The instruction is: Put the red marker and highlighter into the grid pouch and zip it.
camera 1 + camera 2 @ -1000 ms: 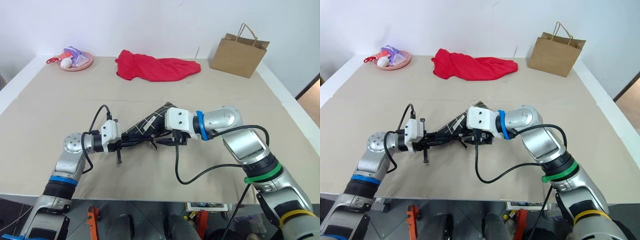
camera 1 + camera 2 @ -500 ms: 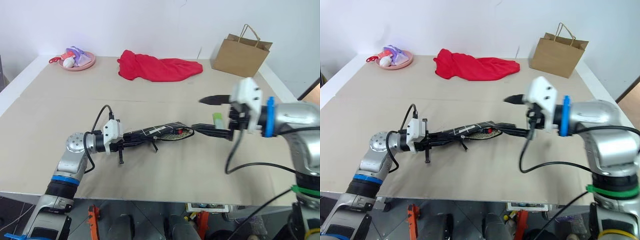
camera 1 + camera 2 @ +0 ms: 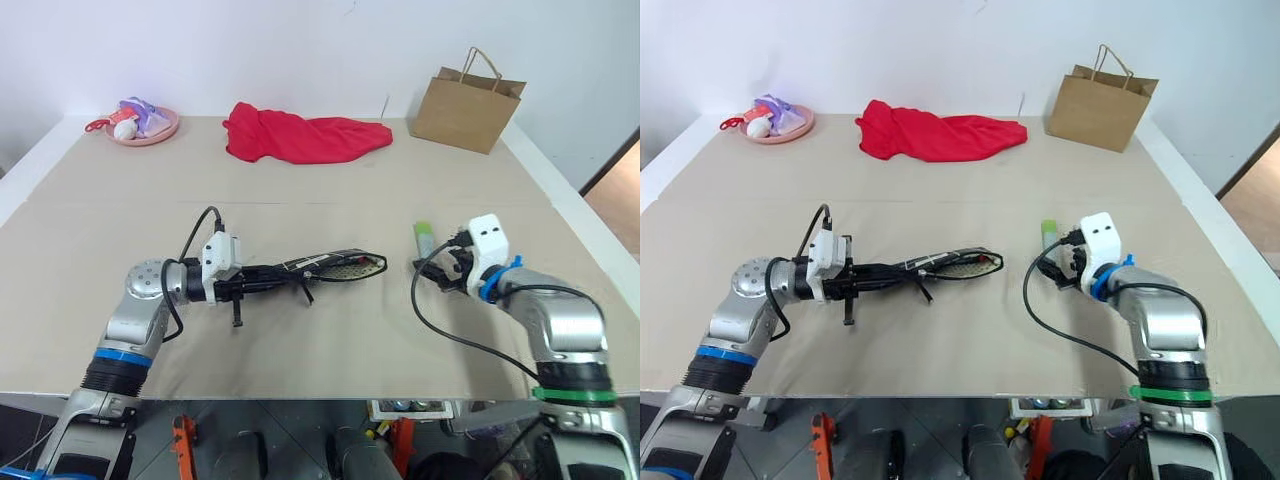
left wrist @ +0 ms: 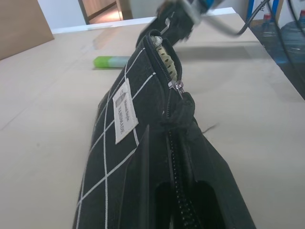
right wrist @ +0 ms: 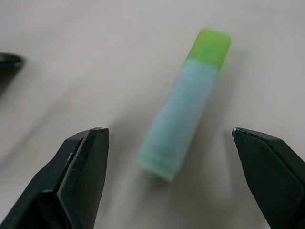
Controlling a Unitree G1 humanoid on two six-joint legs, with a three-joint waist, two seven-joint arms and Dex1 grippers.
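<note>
**Two Grippers, One Pouch, One Highlighter**

Two arms reach over the table point(image 3: 300, 190) in the head views. The left gripper point(image 3: 262, 282) is clenched on one end of the grid pouch point(image 3: 325, 267). The pouch lies long and flat, stretching from that gripper toward the middle of the table. Its far end gapes open a little. The highlighter point(image 3: 424, 238) lies on the table well to the right of the pouch, not touching it. The right gripper point(image 3: 441, 272) sits just beside the highlighter's near end. Far back on the table are a red cloth point(image 3: 300, 138), a brown paper bag point(image 3: 467, 100) and a pink dish point(image 3: 140, 124) with small toys.

From the left wrist, the pouch point(image 4: 143, 157) is seen very close. It has white grid lines, a small white label point(image 4: 125, 110) and a zipper point(image 4: 177, 143) that is partly undone. The highlighter point(image 4: 112, 61) lies on the table past the pouch's far end.

From the right wrist, the two black fingers point(image 5: 76, 176) stand wide apart and hold nothing. The highlighter point(image 5: 186, 107) lies between them, a bit ahead of their tips, with its lime cap pointing away. The fingers do not touch it.
</note>
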